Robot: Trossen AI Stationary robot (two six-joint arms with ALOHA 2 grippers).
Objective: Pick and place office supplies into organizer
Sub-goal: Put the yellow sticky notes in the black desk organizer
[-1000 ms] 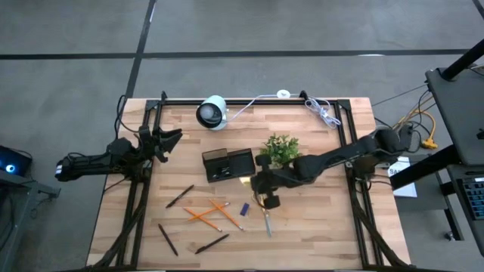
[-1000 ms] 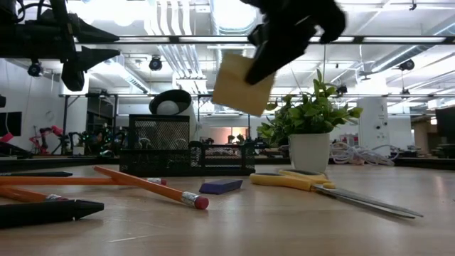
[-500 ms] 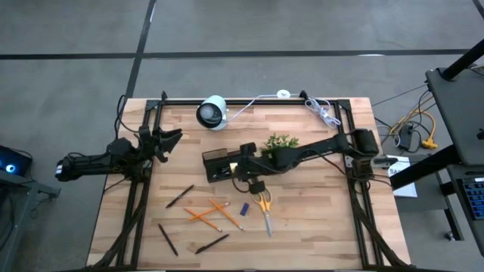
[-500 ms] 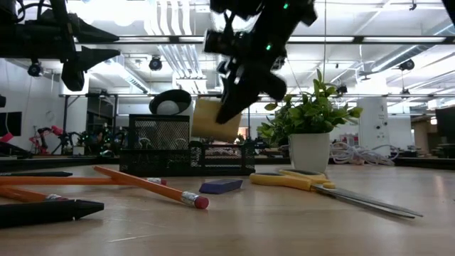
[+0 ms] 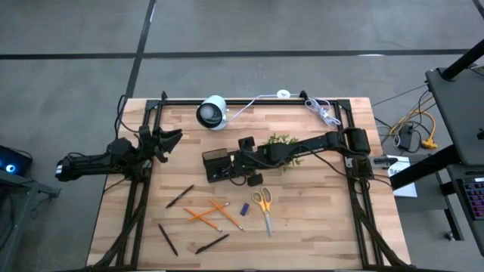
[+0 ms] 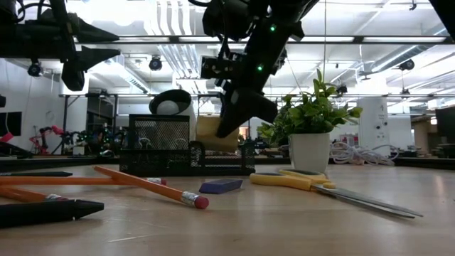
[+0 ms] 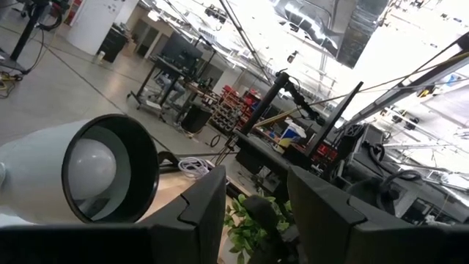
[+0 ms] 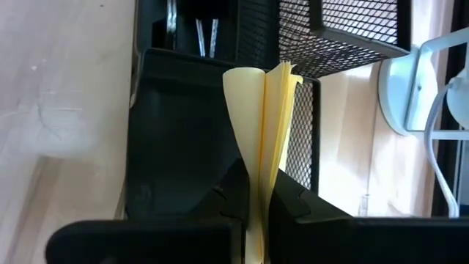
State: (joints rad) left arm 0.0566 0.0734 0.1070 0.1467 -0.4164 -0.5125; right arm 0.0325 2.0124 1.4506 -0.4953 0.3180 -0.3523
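The black mesh organizer (image 5: 217, 162) stands mid-table. My right gripper (image 5: 240, 163) hangs over its right half, shut on the yellow sticky-note pad (image 8: 264, 110). In the low view the pad (image 6: 215, 133) sits at the height of the organizer's walls (image 6: 160, 146). Orange pencils (image 5: 204, 215), black pens (image 5: 180, 196), yellow-handled scissors (image 5: 265, 208) and a small blue piece (image 5: 244, 208) lie flat on the near half of the table. My left gripper (image 5: 170, 137) waits open at the table's left edge, raised. My right gripper pinches one edge of the pad (image 8: 261, 180) between its two fingers (image 8: 229, 199). It slants down from the table's right. The pad stands on edge beyond the fingertips, its leaves fanning apart at the free end (image 8: 272, 73), over an organizer compartment (image 8: 176, 132). Whether it touches the organizer I cannot tell.
A potted green plant (image 5: 281, 143) stands right under my right arm. A white round lamp sits at the far edge, with a white coiled cable (image 5: 321, 112) at the far right. Black rails (image 5: 140, 204) run along both table sides.
My right gripper has carried the pad from above the scissors toward the table's far left and down, rolling a little. It now hangs over the organizer, with the pad lowered to the height of its walls. The gripper stays shut on the pad.
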